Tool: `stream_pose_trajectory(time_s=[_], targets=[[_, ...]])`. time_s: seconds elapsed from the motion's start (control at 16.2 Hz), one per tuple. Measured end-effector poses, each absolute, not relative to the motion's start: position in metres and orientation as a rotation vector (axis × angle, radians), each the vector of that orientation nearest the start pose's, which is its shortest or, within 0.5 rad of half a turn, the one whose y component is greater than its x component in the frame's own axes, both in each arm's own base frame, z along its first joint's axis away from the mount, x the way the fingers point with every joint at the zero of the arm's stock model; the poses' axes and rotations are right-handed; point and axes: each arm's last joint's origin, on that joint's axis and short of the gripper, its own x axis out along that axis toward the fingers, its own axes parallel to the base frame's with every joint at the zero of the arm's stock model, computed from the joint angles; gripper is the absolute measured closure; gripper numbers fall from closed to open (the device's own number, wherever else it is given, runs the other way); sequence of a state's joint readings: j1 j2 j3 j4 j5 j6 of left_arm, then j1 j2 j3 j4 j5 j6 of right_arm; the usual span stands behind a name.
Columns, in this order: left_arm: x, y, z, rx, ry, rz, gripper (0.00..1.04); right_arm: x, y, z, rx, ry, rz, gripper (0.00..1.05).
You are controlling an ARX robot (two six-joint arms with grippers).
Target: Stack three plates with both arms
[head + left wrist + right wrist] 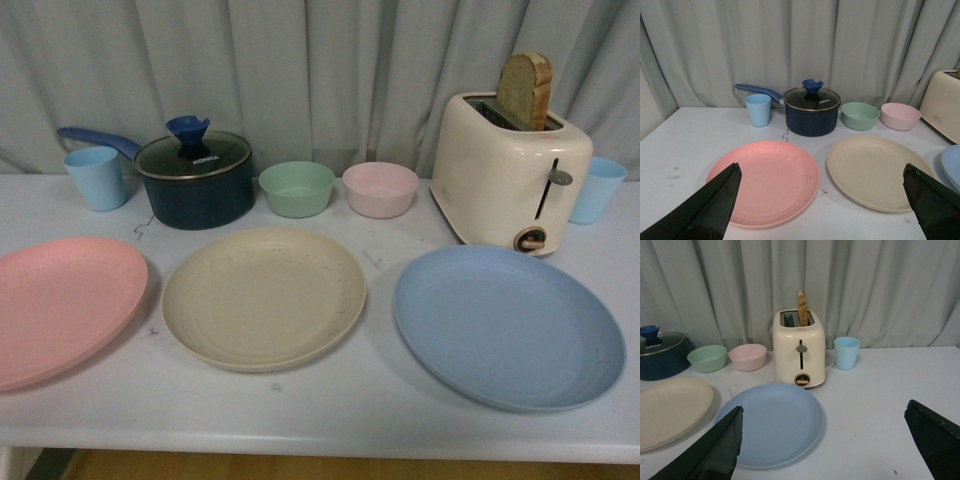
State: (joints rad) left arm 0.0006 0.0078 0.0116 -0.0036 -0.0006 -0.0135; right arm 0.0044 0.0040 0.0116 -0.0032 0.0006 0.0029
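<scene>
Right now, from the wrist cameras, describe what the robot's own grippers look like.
The left gripper has two matte black fingers, wedge-shaped, narrowing to pointed tips. The right gripper has the same black tapered fingers. No cables or markings are in view; the front view shows neither arm.

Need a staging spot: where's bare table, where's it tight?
Biggest bare table patch: bordered by blue plate, toaster, right cup. Another: outboard of pink plate, in front of left cup. Crowded: back row, pot, green bowl, pink bowl; plate gaps narrow.
</scene>
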Motion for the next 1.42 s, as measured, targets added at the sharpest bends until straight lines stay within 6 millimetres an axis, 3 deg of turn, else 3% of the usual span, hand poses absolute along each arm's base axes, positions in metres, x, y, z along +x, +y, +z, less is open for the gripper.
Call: stream_pose_trajectory(time_s=[1.42], targets=[[0.0975, 0.0001, 0.1665, -0.014, 0.0, 0.001, 0.07, 0.0972, 0.0004, 0.1668, 0.003, -0.004, 0.004, 0.06]])
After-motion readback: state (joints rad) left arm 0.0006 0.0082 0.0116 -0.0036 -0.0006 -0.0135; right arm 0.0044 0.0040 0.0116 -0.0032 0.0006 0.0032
